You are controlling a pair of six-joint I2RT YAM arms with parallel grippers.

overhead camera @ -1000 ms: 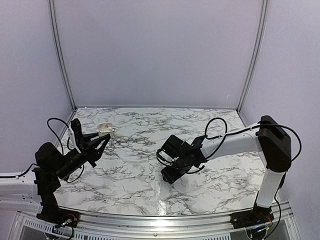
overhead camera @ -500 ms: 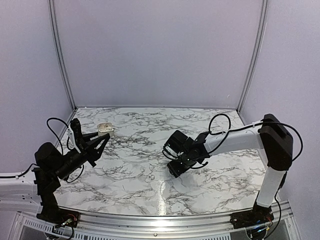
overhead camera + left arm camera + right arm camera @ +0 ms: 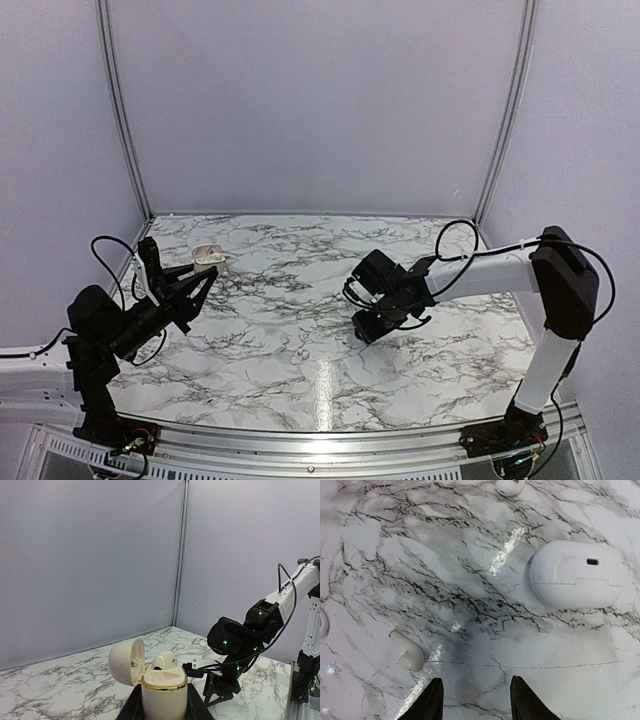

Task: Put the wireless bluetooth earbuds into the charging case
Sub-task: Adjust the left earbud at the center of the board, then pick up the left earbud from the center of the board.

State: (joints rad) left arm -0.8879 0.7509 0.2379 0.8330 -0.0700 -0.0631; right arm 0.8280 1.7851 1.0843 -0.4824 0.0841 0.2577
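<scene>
The charging case (image 3: 164, 692), glossy white with a gold rim, stands upright between my left gripper's (image 3: 164, 707) black fingers, which are shut on it. Its lid (image 3: 126, 662) hangs open to the left, and one white earbud (image 3: 166, 661) sits in a socket. From above, the case (image 3: 207, 257) shows at the table's far left, held off the surface. My right gripper (image 3: 476, 700) hovers open over bare marble, holding nothing. A loose earbud (image 3: 407, 652) with a stem lies just left of and beyond its left finger. Another earbud (image 3: 510, 486) lies at the top edge.
A second white pebble-shaped case (image 3: 577, 574), closed, with a dark port on its side, lies on the marble to the right beyond the right gripper. The right arm (image 3: 470, 275) stretches over the table's right half. Purple walls enclose three sides.
My right arm has swung to the right and farther back across the table, and its jaws have narrowed. The left arm and the case have held still.
</scene>
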